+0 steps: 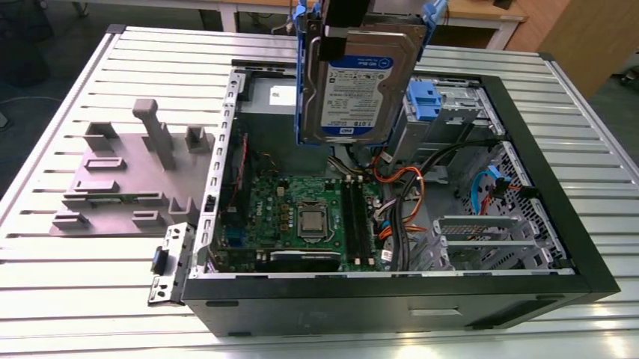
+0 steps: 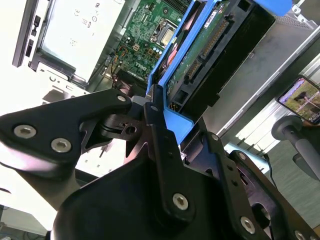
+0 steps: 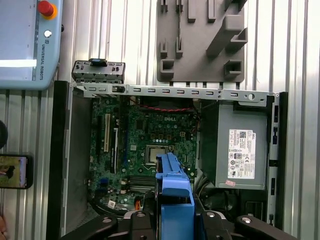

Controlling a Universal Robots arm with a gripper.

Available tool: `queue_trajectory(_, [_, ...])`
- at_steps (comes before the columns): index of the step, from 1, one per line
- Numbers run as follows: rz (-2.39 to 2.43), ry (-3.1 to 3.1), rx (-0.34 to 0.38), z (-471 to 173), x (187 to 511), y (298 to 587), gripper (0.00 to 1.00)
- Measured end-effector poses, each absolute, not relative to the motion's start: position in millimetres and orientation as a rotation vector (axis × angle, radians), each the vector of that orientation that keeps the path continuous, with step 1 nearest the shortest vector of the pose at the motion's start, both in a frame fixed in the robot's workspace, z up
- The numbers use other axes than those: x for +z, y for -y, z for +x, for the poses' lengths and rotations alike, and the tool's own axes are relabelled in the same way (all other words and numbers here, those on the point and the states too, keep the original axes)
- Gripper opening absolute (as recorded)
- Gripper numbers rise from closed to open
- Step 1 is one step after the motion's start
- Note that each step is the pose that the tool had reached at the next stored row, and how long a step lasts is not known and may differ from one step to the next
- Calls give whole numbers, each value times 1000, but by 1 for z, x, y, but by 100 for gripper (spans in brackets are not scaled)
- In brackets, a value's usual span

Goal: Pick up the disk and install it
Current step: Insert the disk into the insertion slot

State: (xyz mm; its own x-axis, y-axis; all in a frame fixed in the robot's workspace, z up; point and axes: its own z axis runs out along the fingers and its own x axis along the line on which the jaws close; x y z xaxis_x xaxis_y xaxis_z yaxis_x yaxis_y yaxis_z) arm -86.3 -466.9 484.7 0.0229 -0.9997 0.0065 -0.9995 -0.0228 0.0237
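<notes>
In the exterior view the arm reaches straight down from above. Its gripper (image 1: pixel 346 37) is clamped on the top end of the disk (image 1: pixel 361 90), which hangs upright with its label toward the camera, above the far half of the open computer case (image 1: pixel 559 247). The disk's lower edge is clear of everything below, with open air between it and the motherboard (image 1: pixel 299 217). A tangle of orange and black cables (image 1: pixel 399 187) lies just under it, toward the exterior view's right. A blue latch piece (image 1: pixel 423 101) and the metal drive cage (image 1: pixel 465 108) stand just beside the disk on that same side. The case sits on a slatted metal worktop (image 1: pixel 80 299), and a grey fixture plate (image 1: pixel 125 179) lies beside it on the exterior view's left. In the second wrist view the black jaws are closed against the disk's blue carrier rail, and the disk's green circuit side and connector are exposed. A phone (image 2: pixel 300 97) shows outside the case, well apart. In the first wrist view the blue rail hangs over the motherboard. The grey power-supply box (image 3: pixel 240 150) lies beside the motherboard inside the case, and a pendant (image 3: pixel 25 45) rests outside the case wall.
</notes>
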Motion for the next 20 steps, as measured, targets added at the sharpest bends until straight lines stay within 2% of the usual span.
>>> queue_trajectory(20, [2231,2181,-19,-86,485,474,36])
